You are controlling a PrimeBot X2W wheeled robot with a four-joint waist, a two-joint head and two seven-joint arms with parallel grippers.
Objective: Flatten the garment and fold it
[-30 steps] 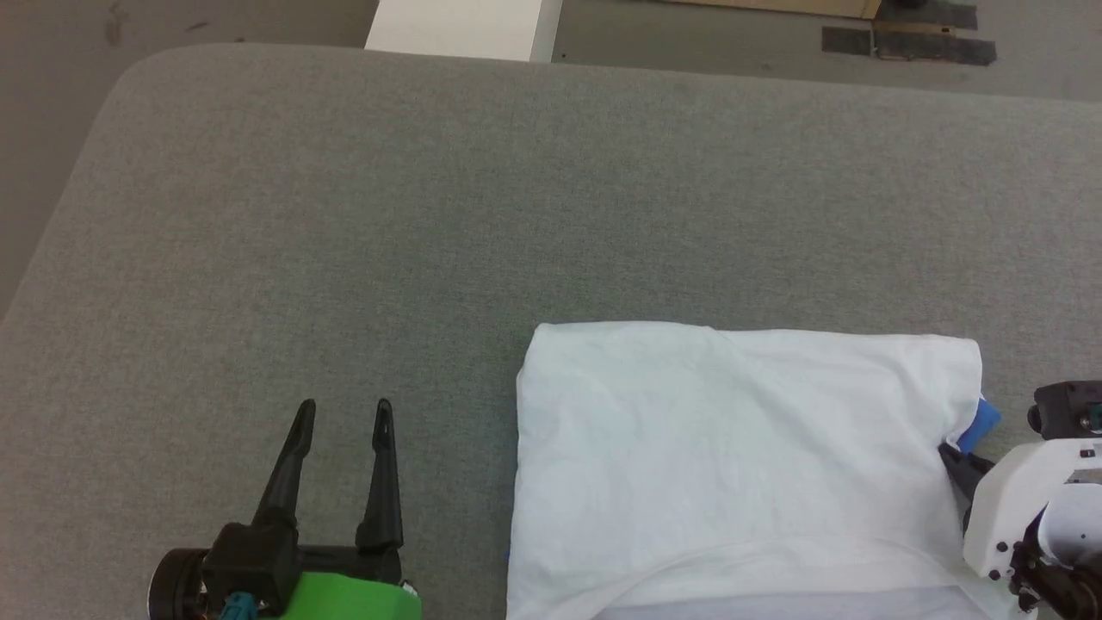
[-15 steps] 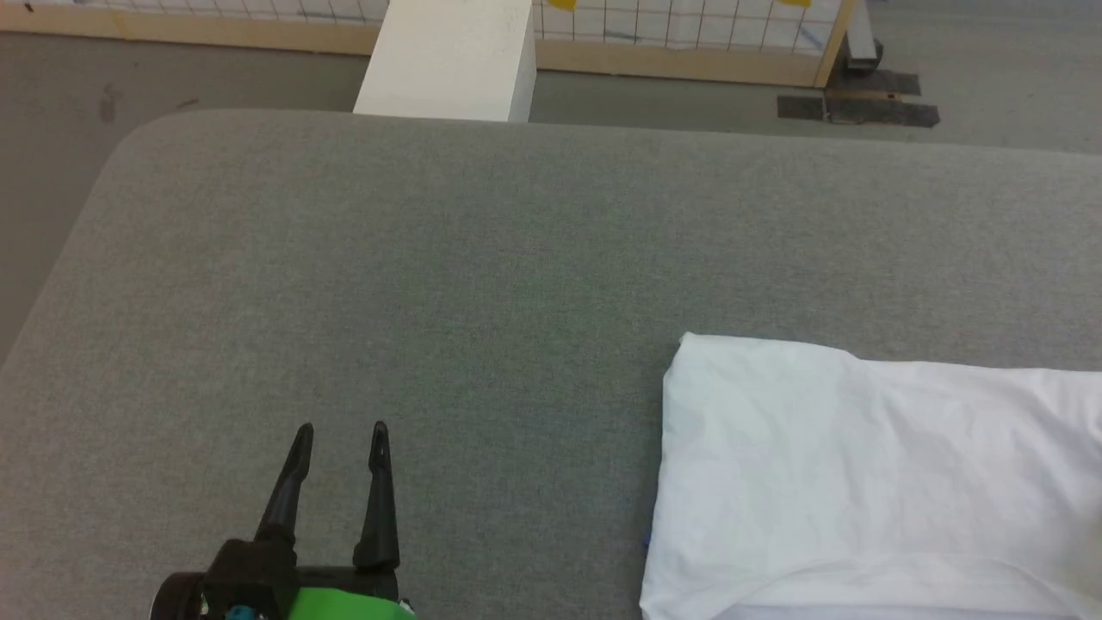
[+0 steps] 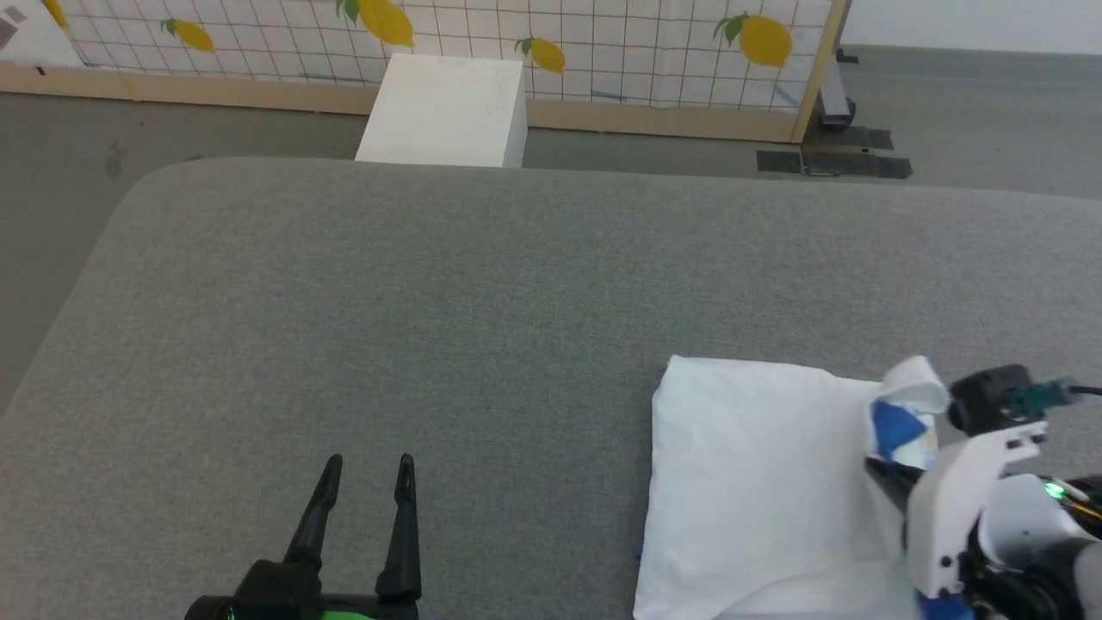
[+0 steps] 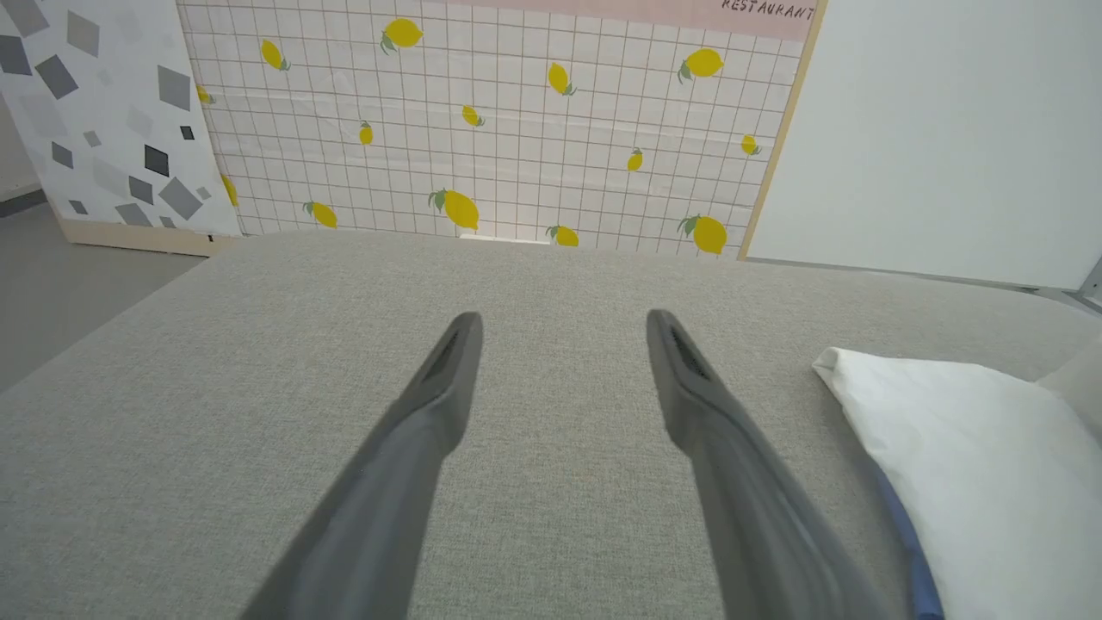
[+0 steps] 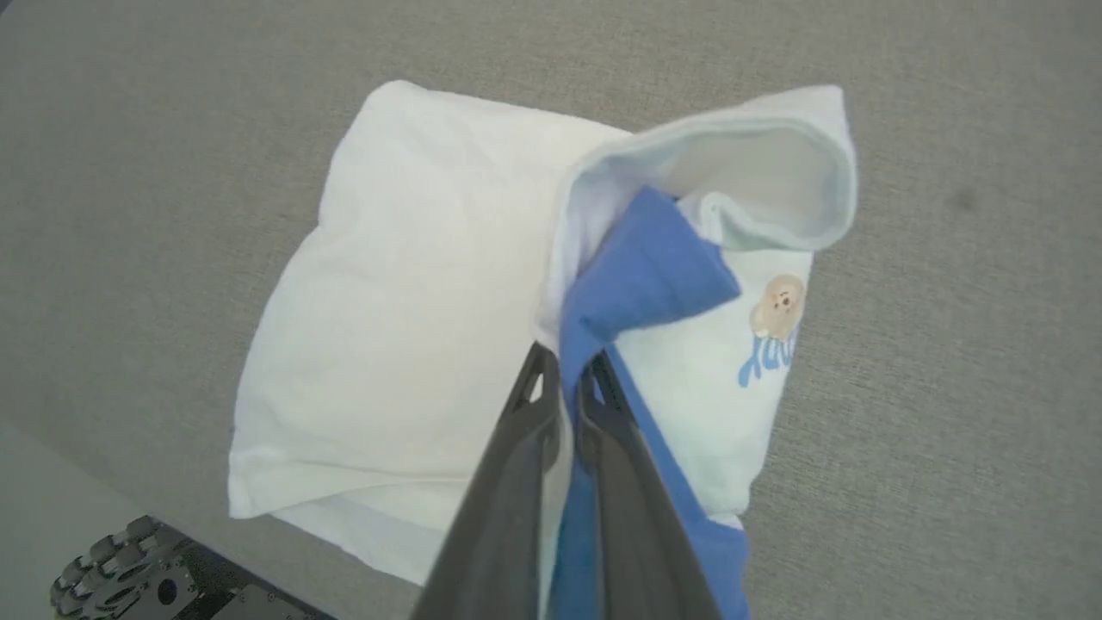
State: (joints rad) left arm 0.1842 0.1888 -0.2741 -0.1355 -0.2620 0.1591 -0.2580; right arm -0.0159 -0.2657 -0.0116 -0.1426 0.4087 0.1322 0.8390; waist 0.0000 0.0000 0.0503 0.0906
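The garment (image 3: 758,482) lies folded on the grey padded table (image 3: 430,301) at the lower right, white side up. My right gripper (image 3: 882,465) is shut on its right-hand edge, holding a bunch of white and blue cloth lifted above the white body. In the right wrist view the gripper (image 5: 568,362) pinches a blue strip and white layers of the garment (image 5: 405,301), and a small bear print shows on the raised flap. My left gripper (image 3: 366,469) hovers well above bare table left of the garment, open and holding nothing. In the left wrist view the left gripper (image 4: 560,331) is spread wide, the garment (image 4: 973,465) to its right.
A white box (image 3: 443,108) stands on the floor just past the table's far edge, before a lemon-patterned screen (image 3: 603,43). The table's left half is bare grey fabric with a rounded far-left corner. The robot's wheeled base (image 5: 129,577) shows below the table's near edge.
The head camera has tilted up and shifted. My right gripper has lifted the garment's right edge and carried it left over the white body. The left gripper stays open in place.
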